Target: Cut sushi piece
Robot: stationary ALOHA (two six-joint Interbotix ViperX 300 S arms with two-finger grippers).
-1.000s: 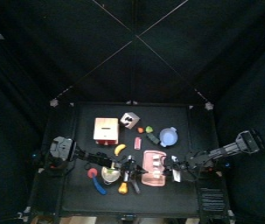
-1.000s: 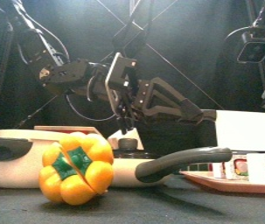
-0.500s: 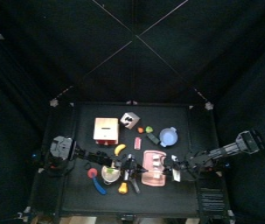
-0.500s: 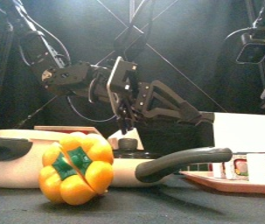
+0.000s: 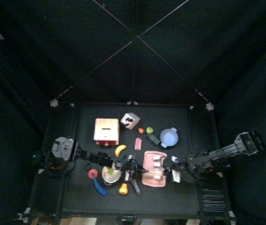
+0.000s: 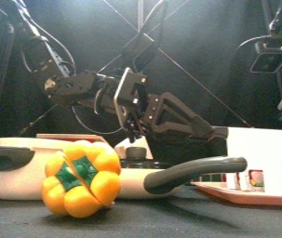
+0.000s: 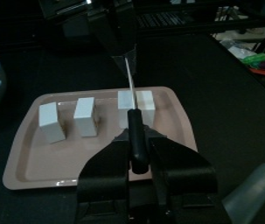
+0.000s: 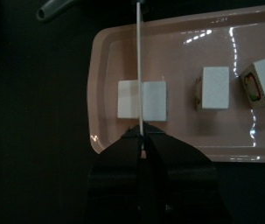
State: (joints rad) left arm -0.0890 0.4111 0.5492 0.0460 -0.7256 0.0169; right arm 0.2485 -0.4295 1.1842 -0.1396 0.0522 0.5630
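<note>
- Right gripper [image 8: 139, 150], right wrist view: jaws closing on a knife [image 8: 138, 70] whose blade is lying across a white sushi piece [image 8: 144, 99] on the pink tray [image 8: 170, 48].
- Left gripper [image 7: 139, 157], left wrist view: jaws clamping a dark handle [image 7: 135, 140] over the same tray.
- Front view: yellow pepper [image 6: 82, 178] sitting before a pot [image 6: 37, 165].

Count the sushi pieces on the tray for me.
3, all on the pink tray: one under the knife blade, apart from the others; two side by side toward one end. None appear hidden.
</note>
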